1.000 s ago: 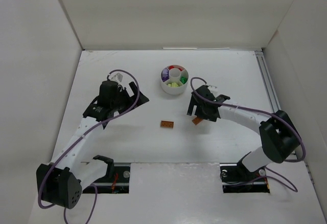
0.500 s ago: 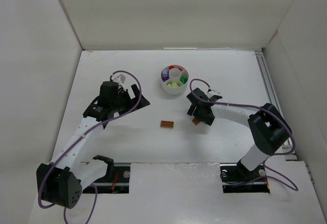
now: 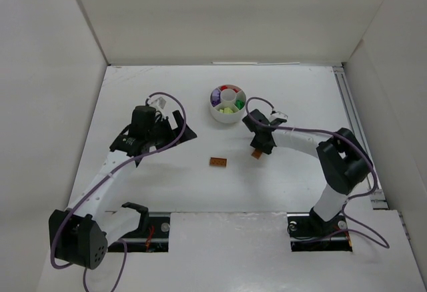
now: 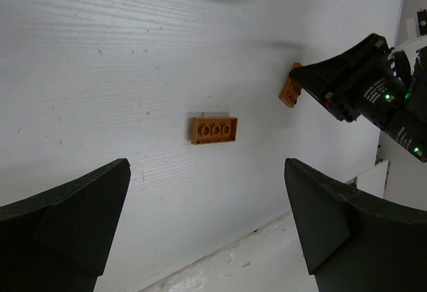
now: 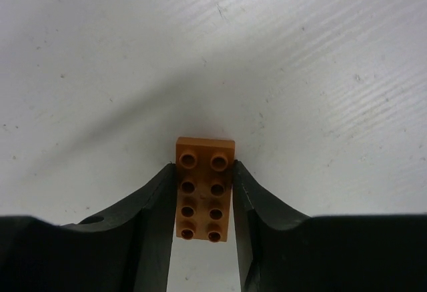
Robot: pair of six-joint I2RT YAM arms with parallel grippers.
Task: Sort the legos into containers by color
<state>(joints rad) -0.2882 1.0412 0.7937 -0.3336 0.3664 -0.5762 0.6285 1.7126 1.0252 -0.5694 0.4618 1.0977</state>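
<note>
Since a second ago the right gripper [image 3: 256, 149] has swung in and clamped on the orange brick [image 3: 255, 155], so one pick looks secured and the carry to the dish [image 3: 227, 115] comes next. From above, that brick hangs at 5 o'clock from the dish, and a second orange brick [image 3: 217, 162] lies on the table [image 3: 153, 185] at its 9 o'clock, long axis 3 to 9. Over at the left gripper [image 3: 175, 124], the wrist view shows both fingers [image 4: 67, 219] spread wide and holding nothing. Its second brick lies flat, long axis 3 to 9, while the gripped brick [image 4: 291, 91] tilts toward 1 o'clock. At the right wrist, the fingers [image 5: 150, 212] press the brick's long sides, studs facing the camera and long axis 12 to 6. Whether it has cleared the table I cannot tell.
</note>
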